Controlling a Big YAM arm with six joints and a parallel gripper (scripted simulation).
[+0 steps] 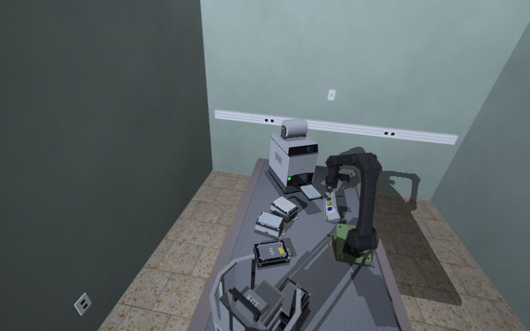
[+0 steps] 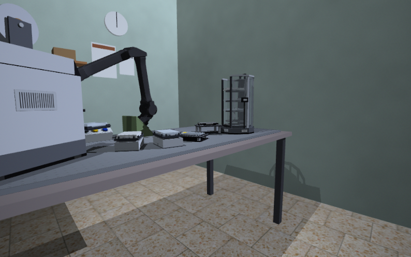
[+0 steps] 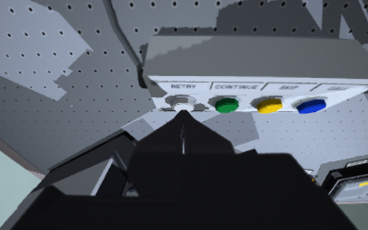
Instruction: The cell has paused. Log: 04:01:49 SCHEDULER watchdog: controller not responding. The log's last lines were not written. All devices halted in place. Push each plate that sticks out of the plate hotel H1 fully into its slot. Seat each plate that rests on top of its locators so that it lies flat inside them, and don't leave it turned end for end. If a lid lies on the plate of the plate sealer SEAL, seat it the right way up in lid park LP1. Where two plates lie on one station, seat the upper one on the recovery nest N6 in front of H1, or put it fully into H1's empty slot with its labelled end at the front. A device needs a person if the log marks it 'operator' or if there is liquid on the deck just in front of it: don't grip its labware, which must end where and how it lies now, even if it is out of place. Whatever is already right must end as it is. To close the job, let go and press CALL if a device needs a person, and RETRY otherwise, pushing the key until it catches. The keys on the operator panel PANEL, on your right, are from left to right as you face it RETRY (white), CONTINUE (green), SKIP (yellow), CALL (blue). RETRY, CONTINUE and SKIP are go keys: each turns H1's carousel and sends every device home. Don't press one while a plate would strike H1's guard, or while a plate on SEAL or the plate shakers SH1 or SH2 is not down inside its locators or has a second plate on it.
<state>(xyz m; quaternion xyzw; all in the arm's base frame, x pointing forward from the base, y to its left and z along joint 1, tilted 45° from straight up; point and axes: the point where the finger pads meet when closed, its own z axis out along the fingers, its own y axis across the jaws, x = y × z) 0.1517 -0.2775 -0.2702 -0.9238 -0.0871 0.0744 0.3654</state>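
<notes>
My gripper (image 3: 184,114) (image 1: 328,190) is shut and empty. Its tip is at the white RETRY key (image 3: 180,102), the leftmost key on the operator panel PANEL (image 3: 258,60) (image 1: 332,215) (image 2: 98,135); I cannot tell how far the key is pressed. The green CONTINUE key (image 3: 226,105), yellow SKIP key (image 3: 270,105) and blue CALL key (image 3: 310,106) stand untouched to its right. The sealer SEAL (image 1: 292,162) (image 2: 25,105) has a plate (image 1: 311,191) on its stage. Two shakers (image 1: 284,206) (image 1: 269,223) (image 2: 128,140) (image 2: 167,137) each carry a plate. In the exterior view the gripper is hidden behind SEAL.
A dark lid with a yellow label (image 1: 272,251) (image 2: 194,136) lies in the lid park. The plate hotel H1 (image 1: 255,303) (image 2: 237,105) stands at the table's near end, with the nest N6 (image 1: 296,293) (image 2: 205,126) beside it. The arm's green base (image 1: 347,246) is right of the panel.
</notes>
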